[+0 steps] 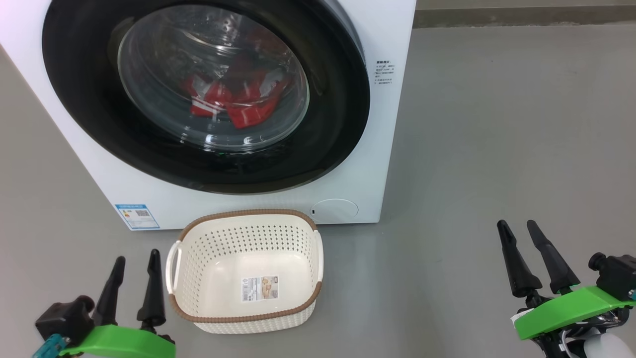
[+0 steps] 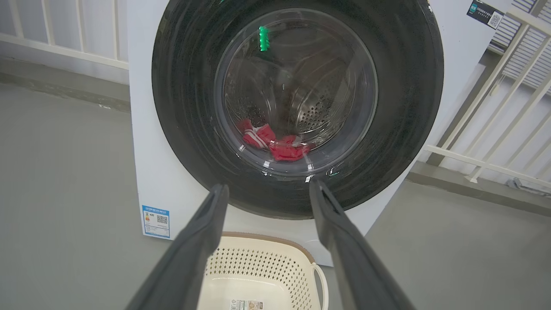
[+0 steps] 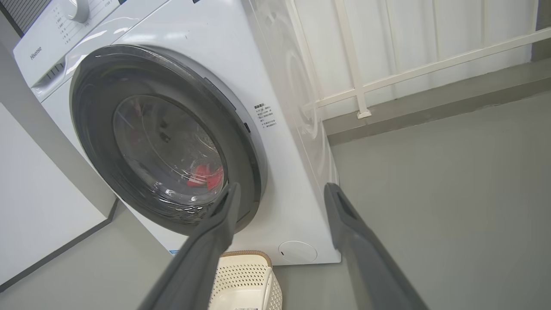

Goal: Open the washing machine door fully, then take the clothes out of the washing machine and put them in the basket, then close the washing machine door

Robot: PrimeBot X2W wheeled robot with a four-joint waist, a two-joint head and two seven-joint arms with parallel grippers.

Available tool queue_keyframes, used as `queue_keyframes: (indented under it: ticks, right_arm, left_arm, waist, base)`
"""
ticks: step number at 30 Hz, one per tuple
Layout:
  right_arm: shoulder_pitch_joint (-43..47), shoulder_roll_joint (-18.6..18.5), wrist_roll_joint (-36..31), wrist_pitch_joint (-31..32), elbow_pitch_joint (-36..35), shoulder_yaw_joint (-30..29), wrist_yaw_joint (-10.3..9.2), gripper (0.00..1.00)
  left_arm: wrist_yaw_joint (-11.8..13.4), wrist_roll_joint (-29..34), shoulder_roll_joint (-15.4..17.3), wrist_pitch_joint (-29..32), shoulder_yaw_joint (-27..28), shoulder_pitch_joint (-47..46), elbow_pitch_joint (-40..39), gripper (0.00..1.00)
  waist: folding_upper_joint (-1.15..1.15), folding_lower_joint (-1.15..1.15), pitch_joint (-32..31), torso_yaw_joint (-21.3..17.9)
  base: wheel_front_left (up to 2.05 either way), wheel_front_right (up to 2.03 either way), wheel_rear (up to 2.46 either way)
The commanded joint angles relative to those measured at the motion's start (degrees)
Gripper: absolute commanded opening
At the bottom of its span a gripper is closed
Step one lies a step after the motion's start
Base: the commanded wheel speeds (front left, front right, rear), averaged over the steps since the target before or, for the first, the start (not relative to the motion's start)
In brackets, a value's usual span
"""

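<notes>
Sitting below shut washing machine door, basket, open floor right

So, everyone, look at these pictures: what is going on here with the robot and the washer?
Nothing is being handled yet. The big white front-loading washing machine has its round black-ringed glass door across the opening, and the red fabric clothes lie inside the steel drum behind the glass. The cream perforated plastic basket with a brown rim sits empty on the grey floor in front of the machine. The left gripper and right gripper hang open, touching nothing.
</notes>
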Motion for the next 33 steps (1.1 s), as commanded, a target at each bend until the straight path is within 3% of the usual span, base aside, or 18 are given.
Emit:
queue_keyframes:
  ticks: [1,24,33]
  right_arm:
    - [-2.4,-1.4,-1.8,-1.0,-1.6,1.3,0.07,1.00]
    - [-3.1,-4.1,-12.3,-4.7,-2.7,3.9,0.09,1.00]
    - [-3.0,-4.1,-12.4,-4.7,-1.7,3.5,0.09,1.00]
  left_arm:
    - [-0.1,2.4,1.0,-1.0,1.6,-2.6,-1.1,1.00]
    - [-0.2,17.1,1.6,-4.7,1.1,-3.6,-1.9,1.00]
    - [-0.2,17.0,1.7,-4.7,1.0,-3.5,-2.0,1.00]
  waist:
    - [0.00,0.00,0.0,0.0]
    - [0.00,0.00,-0.2,0.2]
    - [0.00,0.00,-0.2,0.3]
  base:
    - [0.00,0.00,0.00]
    - [0.00,0.00,0.00]
    - [0.00,0.00,0.00]
